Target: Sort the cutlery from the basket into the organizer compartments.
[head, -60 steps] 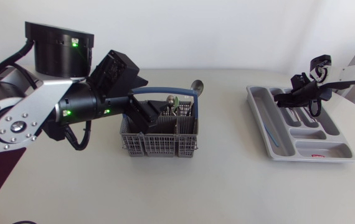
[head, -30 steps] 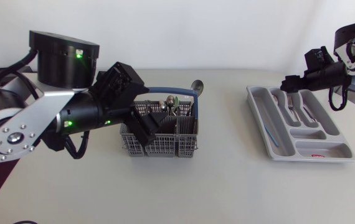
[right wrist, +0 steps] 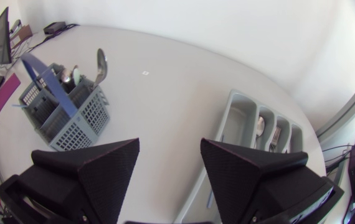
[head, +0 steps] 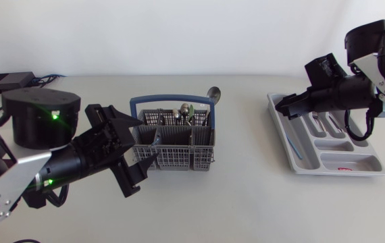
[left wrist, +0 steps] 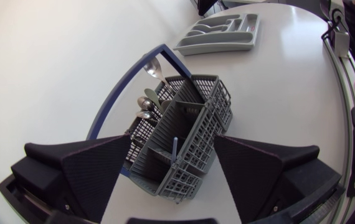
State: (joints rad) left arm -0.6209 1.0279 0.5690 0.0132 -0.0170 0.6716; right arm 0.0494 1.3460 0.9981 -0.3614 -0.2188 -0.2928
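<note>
Left pincer [left wrist: 172, 149] released just beside the basket's [head: 172, 156] end, likely lining up on the thin blue piece standing in its near row; right pincer [right wrist: 170, 146] released, empty, well away at the organizer [head: 365, 162].

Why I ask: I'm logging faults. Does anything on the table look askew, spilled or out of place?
Nothing looks spilled or damaged. The basket stands upright and the organizer lies flat. Only the large spoon stands out: it leans outward at the basket's far corner, its bowl well above the other cutlery.
</note>
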